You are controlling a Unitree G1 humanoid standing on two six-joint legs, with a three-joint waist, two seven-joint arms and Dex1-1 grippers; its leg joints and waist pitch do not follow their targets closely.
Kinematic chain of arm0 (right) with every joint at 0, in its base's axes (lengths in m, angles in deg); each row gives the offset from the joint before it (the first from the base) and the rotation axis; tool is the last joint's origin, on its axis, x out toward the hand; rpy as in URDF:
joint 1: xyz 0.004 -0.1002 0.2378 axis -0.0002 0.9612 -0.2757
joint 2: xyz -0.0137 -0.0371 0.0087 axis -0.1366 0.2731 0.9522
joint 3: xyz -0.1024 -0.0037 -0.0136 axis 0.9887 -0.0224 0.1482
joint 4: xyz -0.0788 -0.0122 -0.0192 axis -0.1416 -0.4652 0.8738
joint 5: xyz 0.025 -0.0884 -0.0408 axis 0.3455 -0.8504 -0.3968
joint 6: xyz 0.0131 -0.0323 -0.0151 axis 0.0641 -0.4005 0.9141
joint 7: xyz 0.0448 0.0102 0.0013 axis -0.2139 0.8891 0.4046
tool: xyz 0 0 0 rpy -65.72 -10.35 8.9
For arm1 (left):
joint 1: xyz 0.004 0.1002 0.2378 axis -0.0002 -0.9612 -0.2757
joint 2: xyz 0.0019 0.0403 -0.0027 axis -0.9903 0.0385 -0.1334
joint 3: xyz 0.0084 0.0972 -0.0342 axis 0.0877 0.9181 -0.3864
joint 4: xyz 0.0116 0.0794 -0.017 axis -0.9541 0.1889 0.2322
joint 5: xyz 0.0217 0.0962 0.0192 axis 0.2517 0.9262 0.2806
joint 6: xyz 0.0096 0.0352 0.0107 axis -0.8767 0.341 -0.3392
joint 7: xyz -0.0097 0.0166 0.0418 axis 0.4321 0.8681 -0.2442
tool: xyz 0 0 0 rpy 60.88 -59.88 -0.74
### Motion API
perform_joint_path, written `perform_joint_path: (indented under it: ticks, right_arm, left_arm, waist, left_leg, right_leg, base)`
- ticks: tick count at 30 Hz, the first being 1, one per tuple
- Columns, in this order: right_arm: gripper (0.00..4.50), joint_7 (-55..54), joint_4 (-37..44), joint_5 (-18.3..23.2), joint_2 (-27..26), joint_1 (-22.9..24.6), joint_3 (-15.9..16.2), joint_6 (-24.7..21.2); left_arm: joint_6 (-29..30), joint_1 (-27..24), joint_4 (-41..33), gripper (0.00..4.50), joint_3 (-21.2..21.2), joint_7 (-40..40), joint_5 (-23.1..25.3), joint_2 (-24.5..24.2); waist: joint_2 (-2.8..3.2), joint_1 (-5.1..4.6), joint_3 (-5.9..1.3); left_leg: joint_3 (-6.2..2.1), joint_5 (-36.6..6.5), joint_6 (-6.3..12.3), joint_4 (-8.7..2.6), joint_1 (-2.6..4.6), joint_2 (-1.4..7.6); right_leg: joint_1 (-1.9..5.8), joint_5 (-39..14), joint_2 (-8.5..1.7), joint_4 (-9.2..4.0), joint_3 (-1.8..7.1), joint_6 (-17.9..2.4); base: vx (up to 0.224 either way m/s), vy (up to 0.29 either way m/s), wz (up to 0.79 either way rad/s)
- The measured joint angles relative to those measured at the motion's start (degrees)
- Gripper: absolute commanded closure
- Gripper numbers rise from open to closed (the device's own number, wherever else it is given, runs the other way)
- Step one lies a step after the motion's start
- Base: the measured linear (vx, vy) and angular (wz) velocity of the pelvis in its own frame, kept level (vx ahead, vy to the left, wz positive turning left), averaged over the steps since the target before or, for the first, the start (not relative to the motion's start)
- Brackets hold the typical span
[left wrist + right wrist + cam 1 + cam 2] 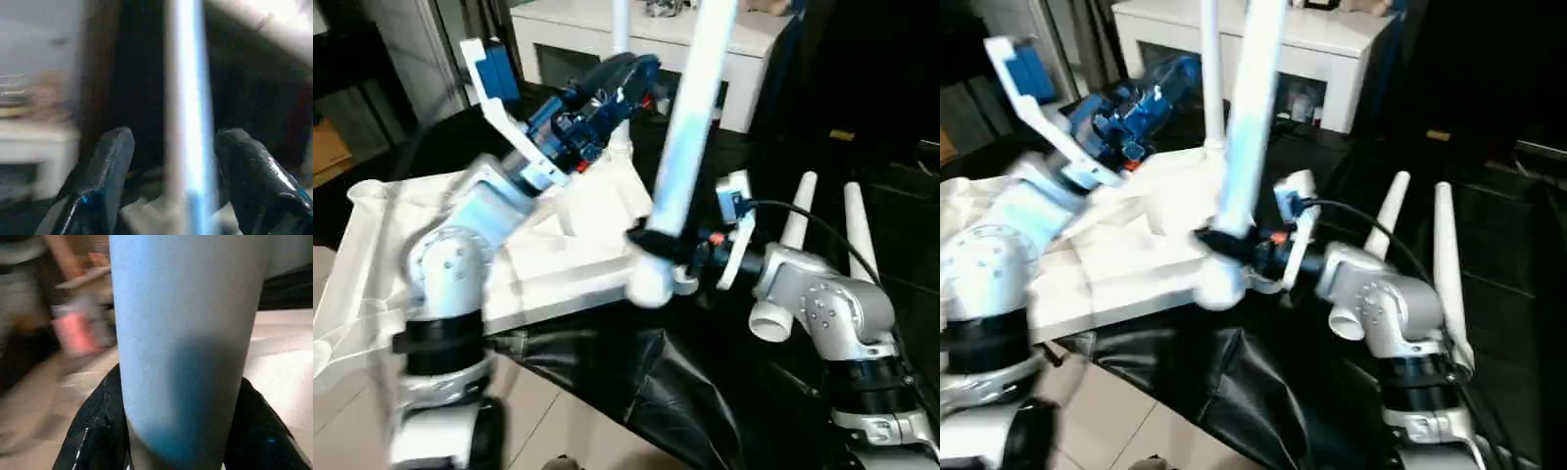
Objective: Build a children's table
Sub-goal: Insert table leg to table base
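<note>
Black cloth backs the upturned tabletop (568, 250) as the right gripper (656, 245) clamps a leg (690, 117), left gripper (622, 83) released; next, seat it in a socket.

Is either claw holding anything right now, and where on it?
The right claw grips a white leg near its lower end. The left claw holds nothing.
</note>
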Motion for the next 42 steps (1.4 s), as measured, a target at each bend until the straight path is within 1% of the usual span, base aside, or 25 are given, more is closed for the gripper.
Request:
perform_joint_path:
  ticks: [1, 2, 4, 5, 6, 7, 8, 10, 11, 12, 13, 15, 16, 18, 19, 22, 23, 25, 27, 29, 31, 36, 41, 42]
  right_arm:
    - [2.59, -3.25, 0.08, -2.87, -0.30, 0.62, -0.22, 3.05]
    - [2.59, -5.47, 0.22, -4.72, -0.28, 1.29, -0.56, 4.87]
    - [2.59, -9.17, 0.98, -7.82, -0.32, 3.19, -0.98, 7.66]
    - [2.59, -11.08, 2.17, -9.07, -1.02, 4.54, -1.11, 8.54]
    - [2.59, -12.75, 4.07, -10.09, -1.84, 6.92, -1.42, 10.01]
    - [2.59, -14.22, 5.64, -11.70, -1.98, 9.46, -1.15, 11.70]
    - [2.59, -15.31, 6.21, -13.20, -1.62, 10.78, -0.78, 12.90]
    - [2.59, -17.70, 6.82, -15.08, -1.97, 13.38, -1.18, 15.16]
    - [2.59, -18.80, 6.91, -15.25, -2.83, 13.95, -1.77, 15.86]
    - [2.59, -19.95, 7.03, -15.32, -4.07, 14.32, -2.40, 16.57]
    - [2.59, -21.47, 7.57, -15.69, -5.34, 14.89, -2.71, 17.97]
    - [2.59, -23.01, 9.10, -16.41, -6.44, 16.59, -2.36, 20.94]
    - [2.59, -23.18, 9.85, -16.52, -6.57, 17.30, -1.82, 21.58]
    - [2.59, -23.25, 10.38, -17.12, -6.74, 18.70, -0.70, 22.53]
    - [2.59, -23.32, 10.52, -17.42, -6.74, 19.62, -0.57, 22.77]
    - [2.59, -24.03, 10.91, -17.75, -6.88, 22.15, -0.69, 23.38]
    - [2.59, -24.32, 10.71, -17.92, -7.23, 22.19, -0.88, 23.45]
    - [2.59, -24.87, 10.64, -18.08, -7.82, 22.15, -1.02, 23.77]
    - [2.59, -25.03, 10.28, -18.13, -8.02, 22.07, -0.81, 24.69]
    - [2.59, -25.21, 9.71, -18.13, -8.25, 22.06, -0.64, 25.68]
    - [2.59, -25.30, 9.17, -18.14, -8.38, 22.04, -0.41, 26.21]
    - [2.59, -24.78, 8.62, -18.41, -8.44, 22.05, 0.85, 26.42]
    - [2.59, -24.68, 8.57, -18.26, -7.25, 22.05, 0.04, 26.44]
    - [2.59, -24.68, 8.45, -18.19, -7.09, 22.05, -0.30, 26.48]
  left_arm:
    - [-1.21, -3.14, -1.73, 1.43, 2.49, -1.34, 5.19, -3.25]
    - [-1.93, -5.55, -2.30, 1.43, 3.67, -2.63, 8.35, -4.07]
    - [-2.82, -10.37, -2.34, 1.43, 5.33, -5.51, 13.40, -4.13]
    - [-4.91, -12.72, -2.54, 1.43, 5.63, -7.54, 15.85, -2.86]
    - [-7.57, -15.73, -2.87, 1.43, 5.42, -9.90, 18.21, -1.11]
    - [-9.84, -19.39, -2.67, 1.43, 6.06, -12.76, 20.87, 0.41]
    - [-11.19, -21.55, -2.29, 1.43, 6.77, -14.94, 22.98, 0.83]
    - [-14.47, -24.66, -1.04, 1.43, 7.56, -18.69, 26.63, 1.87]
    - [-16.27, -25.23, -0.58, 1.43, 7.63, -19.93, 27.76, 2.39]
    - [-17.91, -25.78, -0.53, 1.43, 7.66, -21.01, 28.69, 2.94]
    - [-20.09, -26.55, -0.51, 1.43, 8.07, -22.96, 29.94, 3.90]
    - [-22.06, -27.29, -0.23, 1.43, 9.07, -26.31, 32.31, 5.91]
    - [-22.82, -27.27, 0.21, 1.43, 9.55, -27.06, 33.29, 6.51]
    - [-24.22, -27.26, 0.69, 1.43, 10.02, -27.69, 34.19, 6.99]
    - [-25.22, -27.29, 1.25, 1.43, 9.97, -27.81, 34.34, 7.11]
    - [-28.42, -28.88, 2.64, 1.43, 9.64, -27.80, 34.76, 7.11]
    - [-29.03, -29.32, 3.23, 1.43, 9.63, -27.79, 34.84, 7.01]
    - [-29.49, -29.60, 4.04, 1.43, 9.63, -27.84, 35.00, 6.98]
    - [-30.54, -30.16, 4.02, 1.43, 9.57, -28.15, 35.42, 6.97]
    - [-31.91, -31.77, 4.09, 1.43, 9.51, -28.30, 36.02, 6.72]
    - [-32.66, -33.25, 4.28, 1.43, 9.37, -28.29, 36.10, 6.60]
    - [-33.65, -33.45, 4.47, 1.43, 8.06, -28.58, 35.88, 7.04]
    - [-33.74, -33.76, 4.48, 1.43, 7.42, -31.20, 36.07, 9.06]
    - [-33.93, -33.98, 4.48, 1.43, 7.40, -31.69, 36.42, 9.07]
  waist:
    - [-0.04, -0.37, -0.02]
    - [-0.08, -0.75, -0.04]
    - [-0.28, -0.93, -0.03]
    - [-0.48, -1.08, -0.09]
    - [-0.62, -1.09, -0.17]
    - [-0.82, -1.15, -0.26]
    - [-1.03, -1.25, -0.27]
    - [-1.50, -1.39, -0.25]
    - [-1.64, -1.52, -0.23]
    - [-1.70, -1.71, -0.23]
    - [-1.58, -2.00, -0.26]
    - [-1.19, -2.38, -0.41]
    - [-1.02, -2.53, -0.48]
    - [-0.89, -2.80, -0.52]
    - [-0.85, -3.16, -0.57]
    - [-0.96, -3.78, -0.61]
    - [-0.96, -4.08, -0.61]
    - [-0.97, -4.33, -0.62]
    - [-0.98, -4.35, -0.64]
    - [-1.21, -4.29, -0.70]
    - [-1.29, -4.16, -0.72]
    - [-1.29, -3.99, -0.73]
    - [-1.44, -4.06, -0.73]
    - [-1.65, -4.09, -0.72]
  left_leg:
    - [-0.01, 0.00, 0.00, -0.06, 0.04, 0.00]
    - [0.02, 0.00, 0.00, -0.07, 0.04, -0.03]
    - [0.00, 0.00, 0.00, -0.07, 0.05, -0.04]
    - [0.01, 0.00, 0.00, -0.13, 0.00, -0.04]
    - [0.02, 0.00, 0.00, -0.18, -0.02, -0.06]
    - [0.03, -0.01, 0.02, -0.18, -0.06, -0.05]
    - [0.03, -0.01, 0.03, -0.20, -0.05, -0.05]
    - [0.03, -0.01, 0.03, -0.23, -0.03, -0.05]
    - [0.02, -0.02, 0.03, -0.24, 0.00, -0.05]
    - [0.03, -0.02, 0.04, -0.25, 0.04, -0.06]
    - [0.02, -0.03, 0.06, -0.26, 0.05, -0.07]
    - [0.02, -0.04, 0.08, -0.48, 0.14, -0.08]
    - [0.03, -0.04, 0.08, -0.53, 0.17, -0.12]
    - [-0.01, -0.05, 0.08, -0.59, 0.19, -0.18]
    - [-0.01, -0.05, 0.09, -0.65, 0.25, -0.22]
    - [-0.09, -0.05, 0.09, -0.86, 0.25, -0.48]
    - [-0.12, -0.05, 0.09, -0.86, 0.25, -0.50]
    - [-0.19, -0.05, 0.09, -0.87, 0.24, -0.53]
    - [-0.23, -0.05, 0.09, -0.88, 0.24, -0.55]
    - [-0.22, -0.05, 0.09, -0.91, 0.24, -0.55]
    - [-0.22, -0.05, 0.09, -0.91, 0.20, -0.53]
    - [-0.23, -0.05, 0.10, -0.92, 0.15, -0.54]
    - [-0.22, -0.05, 0.10, -0.92, 0.17, -0.59]
    - [-0.20, -0.05, 0.10, -0.95, 0.21, -0.60]
  right_leg:
    - [0.04, -0.01, 0.00, -0.02, 0.02, 0.02]
    - [0.06, -0.02, -0.01, -0.06, 0.04, 0.04]
    - [0.03, -0.01, 0.00, -0.12, 0.02, 0.07]
    - [-0.05, 0.01, -0.01, -0.20, 0.03, 0.10]
    - [0.04, 0.00, -0.01, -0.26, 0.05, 0.14]
    - [0.11, -0.06, 0.00, -0.30, 0.05, 0.23]
    - [0.08, -0.06, 0.01, -0.38, 0.04, 0.23]
    - [0.06, -0.05, 0.01, -0.44, 0.04, 0.25]
    - [0.07, -0.05, 0.02, -0.46, 0.04, 0.25]
    - [0.08, -0.05, 0.01, -0.47, 0.05, 0.25]
    - [0.15, -0.01, 0.01, -0.58, 0.06, 0.29]
    - [0.39, 0.14, 0.02, -1.05, 0.04, 0.42]
    - [0.45, 0.17, 0.02, -1.14, 0.05, 0.45]
    - [0.69, 0.19, 0.02, -1.18, 0.06, 0.47]
    - [0.73, 0.19, 0.02, -1.24, 0.06, 0.48]
    - [0.72, 0.19, 0.00, -1.33, 0.05, 0.48]
    - [0.72, 0.19, 0.00, -1.33, 0.05, 0.48]
    - [0.70, 0.19, 0.00, -1.33, 0.05, 0.48]
    - [0.71, 0.19, -0.01, -1.33, 0.07, 0.47]
    - [0.70, 0.19, -0.02, -1.33, 0.07, 0.48]
    - [0.70, 0.18, -0.02, -1.33, 0.08, 0.48]
    - [0.70, 0.18, -0.02, -1.34, 0.22, 0.49]
    - [0.70, 0.19, -0.02, -1.34, 0.31, 0.50]
    - [0.70, 0.19, -0.02, -1.33, 0.32, 0.50]
  base:
    - [0.000, 0.000, 0.00]
    - [0.000, 0.000, 0.00]
    - [0.000, 0.000, 0.00]
    - [0.000, 0.000, 0.00]
    - [0.000, 0.000, 0.00]
    - [0.000, 0.000, 0.00]
    - [0.000, 0.000, 0.00]
    - [0.000, 0.000, 0.00]
    - [0.000, 0.000, 0.00]
    - [0.000, 0.000, 0.00]
    - [0.000, 0.000, 0.00]
    - [0.000, 0.000, 0.00]
    - [0.000, 0.000, 0.00]
    - [0.000, 0.000, 0.00]
    - [0.000, 0.000, 0.00]
    - [0.000, 0.000, 0.00]
    - [0.000, 0.000, 0.00]
    - [0.000, 0.000, 0.00]
    - [0.000, 0.000, 0.00]
    - [0.000, 0.000, 0.00]
    - [0.000, 0.000, 0.00]
    - [0.000, 0.000, 0.00]
    - [0.000, 0.000, 0.00]
    - [0.000, 0.000, 0.00]
